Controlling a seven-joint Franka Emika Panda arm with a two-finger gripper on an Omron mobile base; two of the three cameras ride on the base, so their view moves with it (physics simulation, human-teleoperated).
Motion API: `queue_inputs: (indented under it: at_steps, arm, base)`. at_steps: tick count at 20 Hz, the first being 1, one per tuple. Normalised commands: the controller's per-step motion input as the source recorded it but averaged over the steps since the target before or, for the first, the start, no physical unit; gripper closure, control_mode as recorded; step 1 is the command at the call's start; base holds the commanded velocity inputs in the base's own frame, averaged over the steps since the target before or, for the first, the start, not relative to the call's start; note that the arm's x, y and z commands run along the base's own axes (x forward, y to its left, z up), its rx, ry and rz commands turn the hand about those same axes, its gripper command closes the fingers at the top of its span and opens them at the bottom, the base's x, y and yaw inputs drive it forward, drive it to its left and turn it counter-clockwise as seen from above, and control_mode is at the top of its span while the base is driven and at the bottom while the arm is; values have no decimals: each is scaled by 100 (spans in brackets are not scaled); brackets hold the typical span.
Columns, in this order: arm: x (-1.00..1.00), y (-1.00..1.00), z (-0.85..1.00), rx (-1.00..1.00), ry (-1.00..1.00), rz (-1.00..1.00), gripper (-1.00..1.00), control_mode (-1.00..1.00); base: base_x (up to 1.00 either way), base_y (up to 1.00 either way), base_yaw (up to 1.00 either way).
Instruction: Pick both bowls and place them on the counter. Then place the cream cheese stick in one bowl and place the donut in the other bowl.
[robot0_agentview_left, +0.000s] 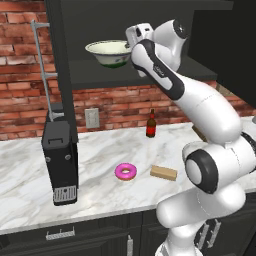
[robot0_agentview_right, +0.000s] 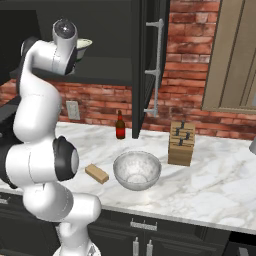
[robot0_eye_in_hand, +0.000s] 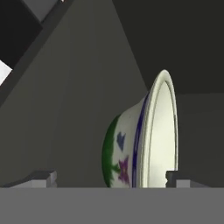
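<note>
One bowl is done. The grey bowl (robot0_agentview_right: 137, 170) sits upright on the table (robot0_agentview_right: 210, 190), between the brown cheese stick (robot0_agentview_right: 96, 173) and the wooden knife block (robot0_agentview_right: 181, 143). Nothing is in it yet.

The other bowl is not down yet. The cream bowl (robot0_agentview_left: 108, 53) with green marks is up on the dark shelf (robot0_agentview_left: 125, 72) inside the open cupboard, high above the table. It looks like it rests on the shelf, so I think this bowl is the job right now.

The pink donut (robot0_agentview_left: 125, 172) lies flat on the table, and the cheese stick lies just beside it, a little apart. Neither one is in a bowl. So what is left, I think: bring the cream bowl down, put the cheese stick in one bowl and the donut in the other.

The arm rises from the base, bends up high and reaches into the cupboard. The tool (robot0_eye_in_hand: 110, 177) is right at the cream bowl, by its rim, and seems turned on its side, because in the hand view the bowl looks like it stands on its edge. The two fingertips (robot0_eye_in_hand: 177, 178) are spread wide, one on each side of the bowl. They are not squeezing it, so the tool is open and holds nothing.

A dark bottle (robot0_agentview_left: 151, 124) stands at the back by the brick wall (robot0_agentview_left: 20, 60).
</note>
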Motion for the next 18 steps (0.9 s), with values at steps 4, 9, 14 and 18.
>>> queue_inputs:
  at_steps: [4, 9, 14, 18]
  arm:
    - [22, 9, -1, 0, 0, 0, -100, -100]
    - [20, 16, 0, 0, 4, 0, -100, -100]
    - [20, 16, 0, 0, 7, 0, -100, -100]
    - [16, 11, -1, 0, 8, 0, -100, -100]
  base:
    - [0, 0, 0]
    - [0, 0, 0]
    - [0, 0, 0]
    - [0, 0, 0]
